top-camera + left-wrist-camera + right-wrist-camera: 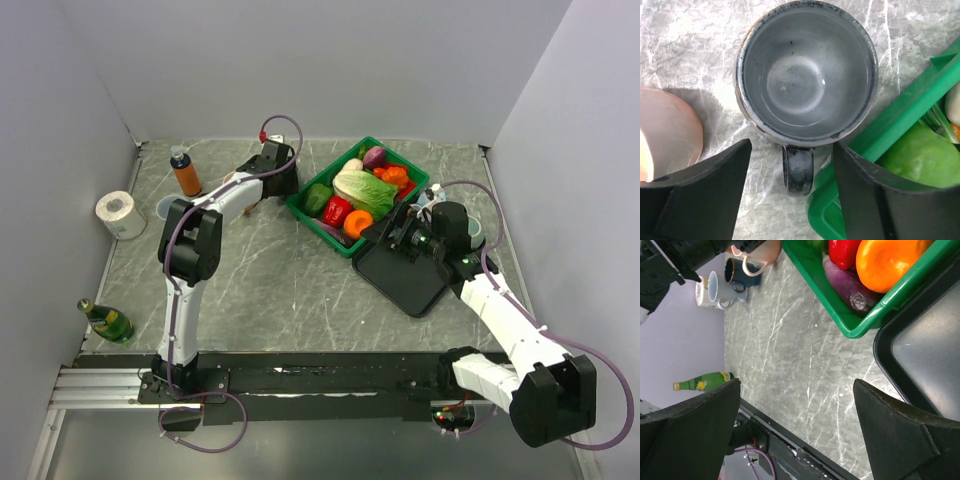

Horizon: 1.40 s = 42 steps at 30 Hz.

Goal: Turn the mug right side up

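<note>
The dark grey glazed mug (pixel 807 75) stands upright on the marble table, mouth facing up and empty. Its handle (pixel 799 170) points toward my left gripper (pixel 791 147). That gripper is open and hovers just above, its fingers either side of the handle without touching it. In the top view the left gripper (pixel 266 196) is at the far back beside the green basket and covers the mug. The mug also shows far off in the right wrist view (pixel 737 271). My right gripper (pixel 397 236) is open and empty over the black tray; it also shows in its own wrist view (pixel 797 385).
A pink mug (pixel 665 130) lies just left of the dark mug. The green basket (pixel 910 110) of vegetables is close on its right. A black tray (pixel 400 280), orange bottle (pixel 185 172), pale mug (pixel 167 208), paper roll (pixel 121 214) and green bottle (pixel 107 320) are on the table.
</note>
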{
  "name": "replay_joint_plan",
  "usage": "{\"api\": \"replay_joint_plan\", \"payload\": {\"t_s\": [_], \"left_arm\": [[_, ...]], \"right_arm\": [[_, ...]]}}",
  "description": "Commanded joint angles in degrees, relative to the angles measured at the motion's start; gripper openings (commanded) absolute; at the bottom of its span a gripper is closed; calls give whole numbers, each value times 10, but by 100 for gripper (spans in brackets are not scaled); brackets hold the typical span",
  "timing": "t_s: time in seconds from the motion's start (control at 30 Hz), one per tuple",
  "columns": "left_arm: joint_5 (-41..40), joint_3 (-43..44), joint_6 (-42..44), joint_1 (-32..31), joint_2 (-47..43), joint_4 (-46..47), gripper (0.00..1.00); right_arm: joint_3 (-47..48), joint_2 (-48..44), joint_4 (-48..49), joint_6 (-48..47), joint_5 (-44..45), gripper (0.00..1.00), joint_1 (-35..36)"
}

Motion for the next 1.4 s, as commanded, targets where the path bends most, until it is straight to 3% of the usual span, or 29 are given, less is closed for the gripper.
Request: {"api": "replay_joint_plan", "payload": {"t_s": [0.0, 0.27, 0.57, 0.77, 0.87, 1.07, 1.37], "left_arm": [[26, -2, 12, -17, -74, 20, 75], [68, -67, 19, -43, -175, 43, 89], [171, -217, 53, -50, -361, 79, 99], [201, -283, 115, -50, -482, 74, 96], [216, -323, 133, -47, -522, 87, 96], [280, -343, 127, -46, -558, 108, 96], [294, -345, 112, -45, -565, 115, 96]], "right_arm": [[13, 7, -9, -6, 17, 100, -5], [56, 27, -75, -72, 100, 100, -14], [93, 57, -124, -111, 300, 100, -22], [132, 142, -155, -33, 399, 99, -20], [165, 195, -196, 53, 437, 100, -14], [208, 255, -253, 190, 509, 100, 15], [235, 308, -254, 301, 531, 100, 25]]}}
